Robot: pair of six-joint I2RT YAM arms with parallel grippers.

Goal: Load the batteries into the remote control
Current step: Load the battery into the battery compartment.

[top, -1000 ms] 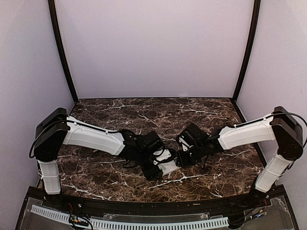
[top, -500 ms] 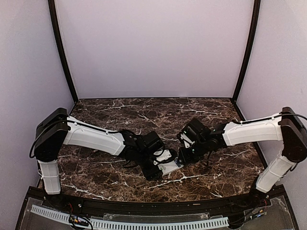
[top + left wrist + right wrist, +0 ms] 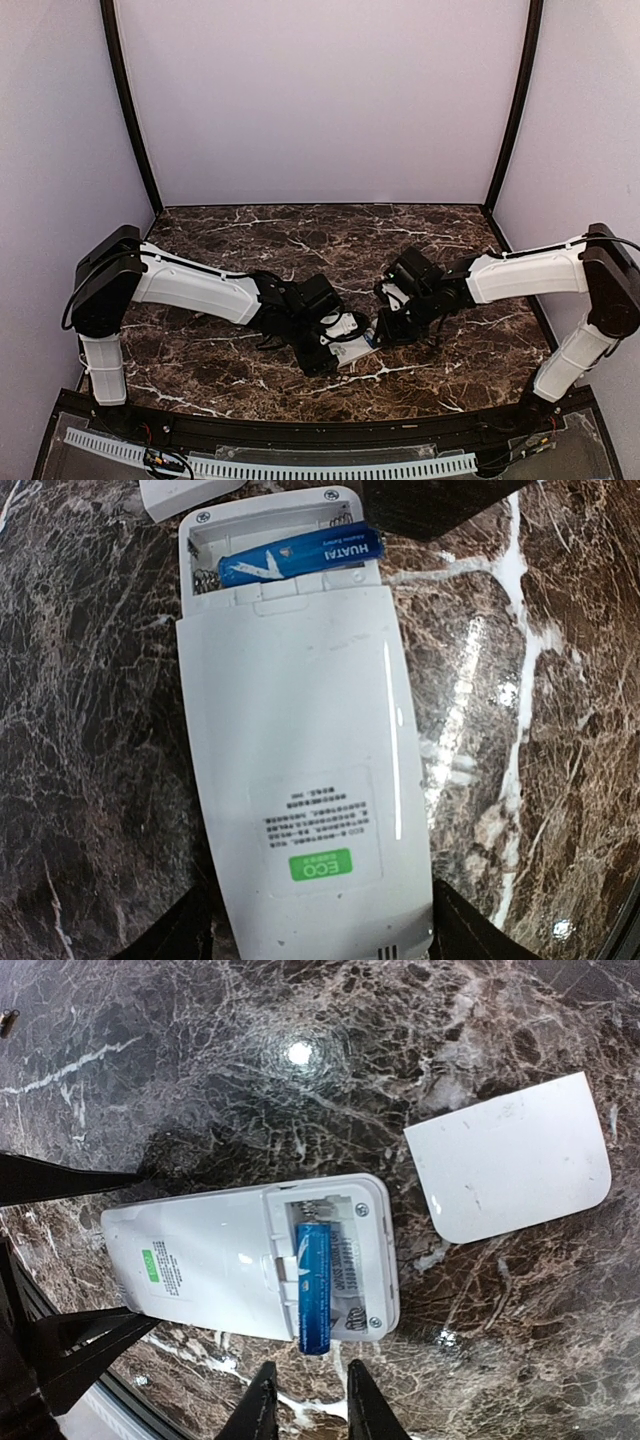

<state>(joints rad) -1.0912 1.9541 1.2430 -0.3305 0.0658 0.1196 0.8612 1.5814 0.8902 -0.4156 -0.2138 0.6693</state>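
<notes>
White remote (image 3: pixel 300 780) face-down; 1 blue batt. (image 3: pixel 300 558) askew.

table (image 3: pixel 230 235): dark marble with white veins
remote control (image 3: pixel 354 350): white, lying near the middle, mostly hidden by both arms
left gripper (image 3: pixel 333 350): at the remote control's left end
right gripper (image 3: pixel 380 333): close by its right end

Around you: plain pale lilac walls (image 3: pixel 320 100) on three sides, black corner posts (image 3: pixel 125 100), glossy dark brown white-veined marble table top (image 3: pixel 300 230) throwing back a light glare (image 3: pixel 298 1053).
</notes>
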